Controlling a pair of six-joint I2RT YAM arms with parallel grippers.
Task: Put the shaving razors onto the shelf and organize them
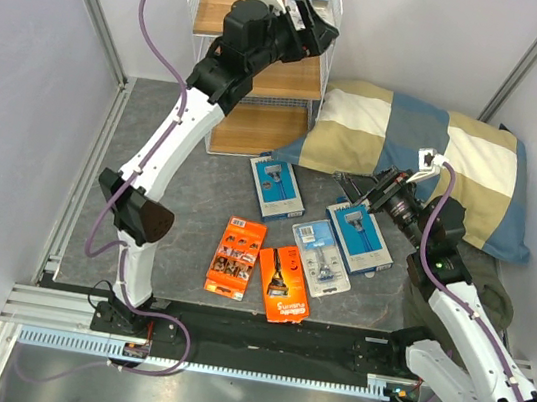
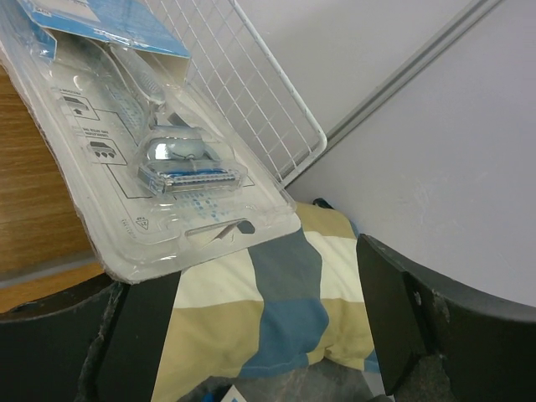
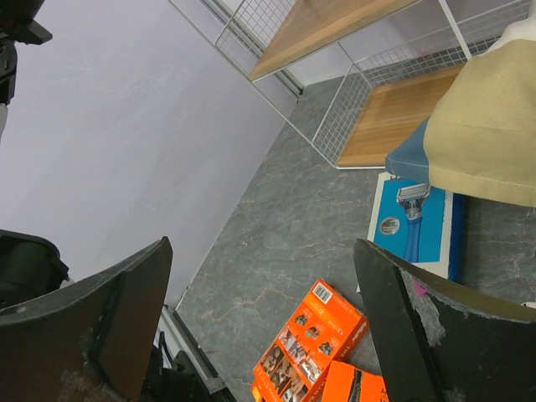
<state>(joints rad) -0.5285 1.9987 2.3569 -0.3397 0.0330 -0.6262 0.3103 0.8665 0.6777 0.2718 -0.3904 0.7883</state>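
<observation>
While your left jaws stand spread wide at the top tier of the shelf (image 1: pixel 254 128), they hold nothing; one clear blister pack (image 2: pixel 159 159) lies flat on that tier's wood, outside the gap between the fingers; its lower corner juts past the tier's edge, just above the finger (image 2: pixel 138 335) at the lower left of the wrist view, and you cannot tell whether the two touch. Your right jaws are wide too and empty, hanging over the desk (image 1: pixel 198 201) just beside the checked pillow (image 1: pixel 429 144), near the far end of a blue box (image 1: pixel 359 237); a second blister pack (image 1: pixel 321 257) lies touching that box on its left; another blue box (image 1: pixel 278 187) lies near the shelf's foot, by the pillow's corner; two orange packs, one (image 1: pixel 236 257) just beside the other (image 1: pixel 283 284), lie nearest the arm bases.
</observation>
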